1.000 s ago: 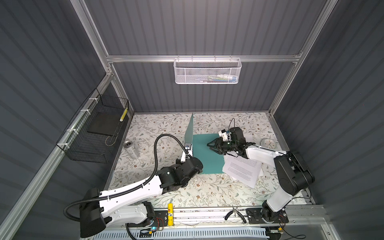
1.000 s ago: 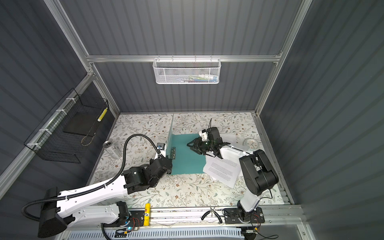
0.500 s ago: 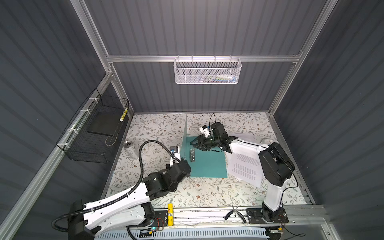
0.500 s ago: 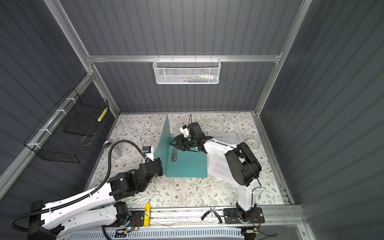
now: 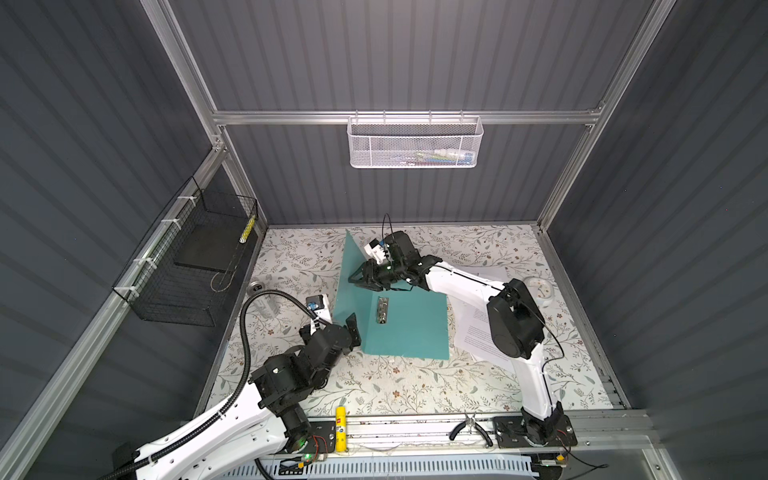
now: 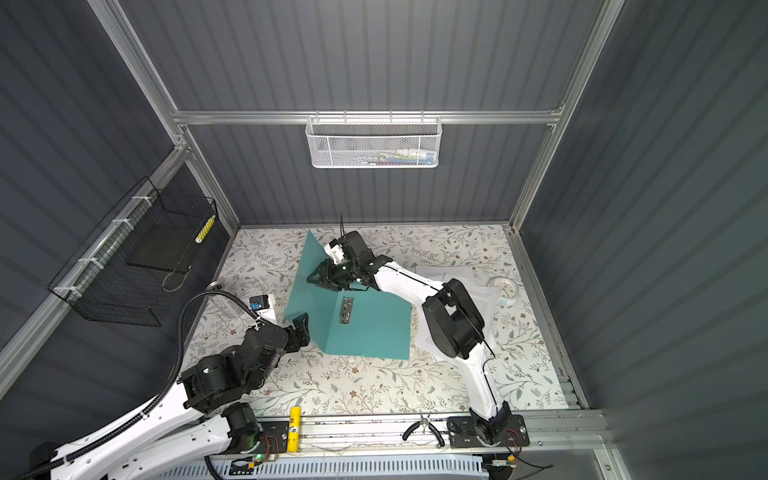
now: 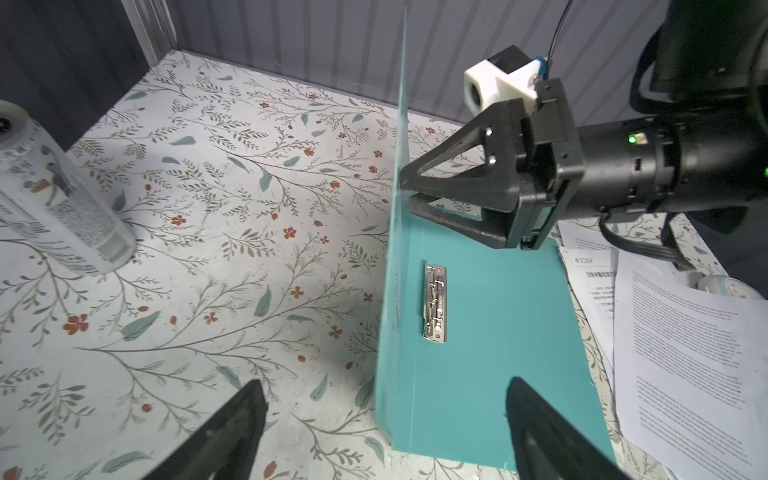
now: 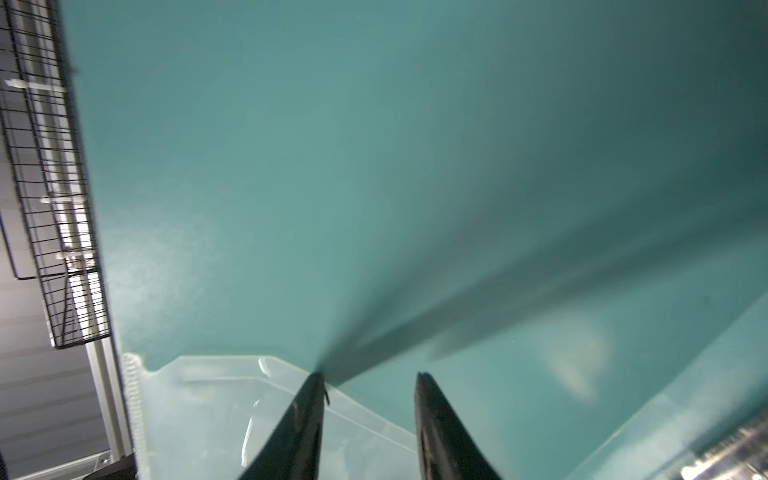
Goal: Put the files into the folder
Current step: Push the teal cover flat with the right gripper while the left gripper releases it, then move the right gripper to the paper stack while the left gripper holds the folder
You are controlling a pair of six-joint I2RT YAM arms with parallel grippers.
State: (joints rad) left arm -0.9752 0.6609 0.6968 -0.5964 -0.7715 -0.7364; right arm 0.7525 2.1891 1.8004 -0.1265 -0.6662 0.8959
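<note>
White mesh basket [image 5: 374, 149], back rail: you see a few small coloured items [image 5: 440, 157] inside, too small to name.
Black wire basket [image 5: 178, 299], left wall: it holds a flat black slab [image 5: 208, 249] and a yellow beaded strip [image 5: 248, 228].
Teal card folder [image 5: 407, 328], on the floral tabletop [image 5: 395, 386]: open, back cover flat, front cover [image 5: 353, 297] standing near upright. Its long axis and spine run from the table's front toward the back wall.
Silver clip bar [image 7: 435, 303]: on the back cover beside the spine, parallel to it.
White printed sheets [image 5: 473, 336]: loose on the table just right of the folder, partly under your right arm.
Left gripper [image 7: 386, 388]: fingers spread wide, holding nothing, at the folder's near edge.
Right gripper [image 7: 405, 189]: fingers partly apart, tips against the upright cover's inner face, nothing between them.
</note>
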